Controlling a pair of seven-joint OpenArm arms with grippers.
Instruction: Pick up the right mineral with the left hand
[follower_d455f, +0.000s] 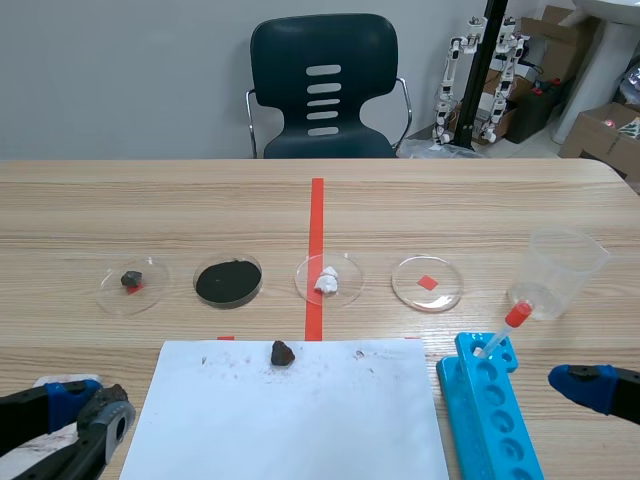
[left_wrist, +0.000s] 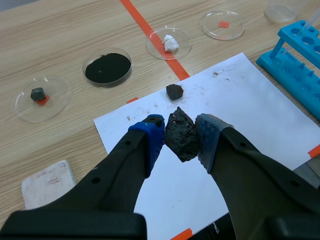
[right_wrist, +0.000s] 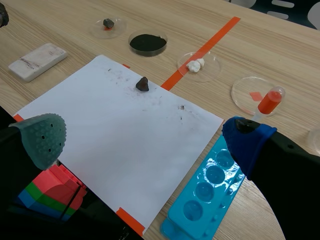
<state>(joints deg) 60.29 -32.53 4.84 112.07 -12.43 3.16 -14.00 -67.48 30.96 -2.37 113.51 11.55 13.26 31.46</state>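
My left gripper (left_wrist: 180, 145) is shut on a dark, rough mineral (left_wrist: 181, 134), held above the white paper (left_wrist: 235, 100). In the scene view this gripper (follower_d455f: 95, 420) sits low at the near left, and the held mineral shows between its fingers. A smaller brown mineral (follower_d455f: 282, 352) lies on the paper's far edge, just ahead of the held one (left_wrist: 174, 92). My right gripper (right_wrist: 145, 140) stands open over the paper's near right corner with nothing between its fingers; in the scene view it (follower_d455f: 590, 385) is at the near right.
Four petri dishes stand in a row beyond the paper: a dark stone (follower_d455f: 131, 280), black powder (follower_d455f: 229, 281), white lumps (follower_d455f: 328, 279), a red square (follower_d455f: 428, 283). A blue tube rack (follower_d455f: 490, 410), a red-capped dropper (follower_d455f: 515, 316) and a plastic cup (follower_d455f: 565, 270) are at right. A white block (left_wrist: 47, 182) lies at left.
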